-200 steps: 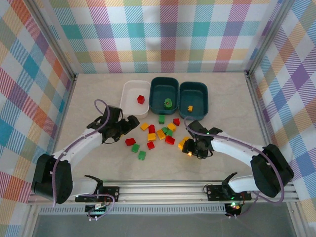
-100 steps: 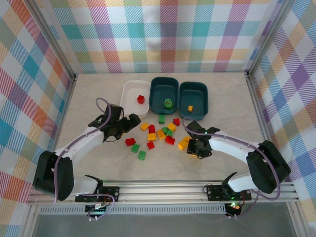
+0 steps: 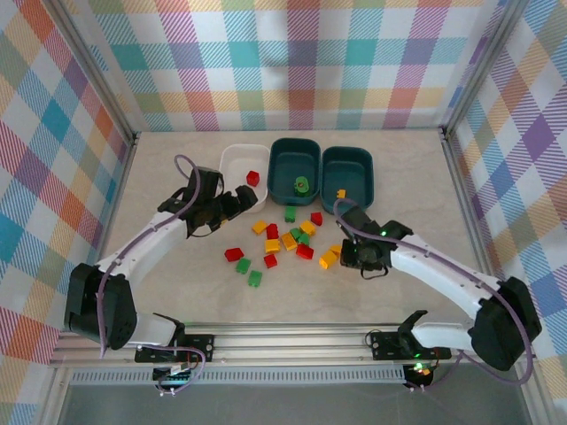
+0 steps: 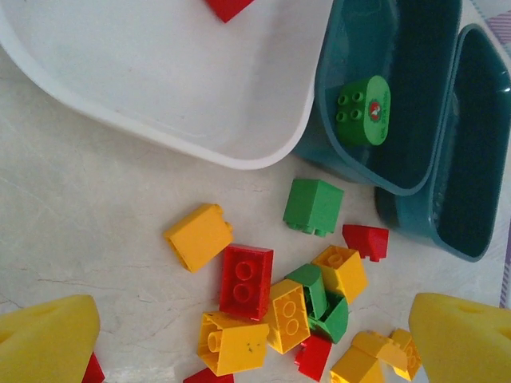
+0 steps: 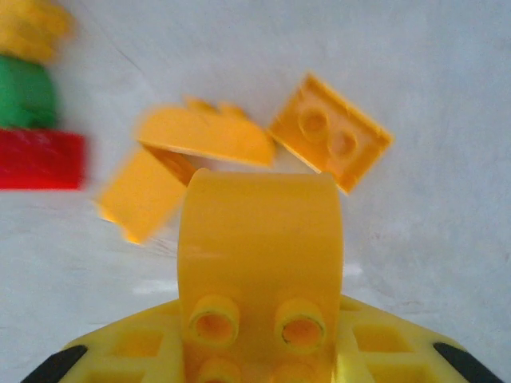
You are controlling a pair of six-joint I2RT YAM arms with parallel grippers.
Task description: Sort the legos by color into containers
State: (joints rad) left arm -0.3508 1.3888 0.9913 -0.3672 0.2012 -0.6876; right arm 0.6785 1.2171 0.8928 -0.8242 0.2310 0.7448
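Right end effector [image 3: 356, 256] risen, yellow lego [image 5: 259, 263] pinched in its grip, left end effector [image 3: 241, 200] wide open

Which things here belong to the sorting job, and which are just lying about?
Job:
- loose bricks
- white tub
- middle teal tub
- right teal tub
- yellow brick gripped in the right hand
- left hand, open

Just surroundings:
- plaid walls
- metal rail at the near edge

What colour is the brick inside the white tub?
Red. The small plastic brick in the white rounded plastic tub shows best in the top external view.
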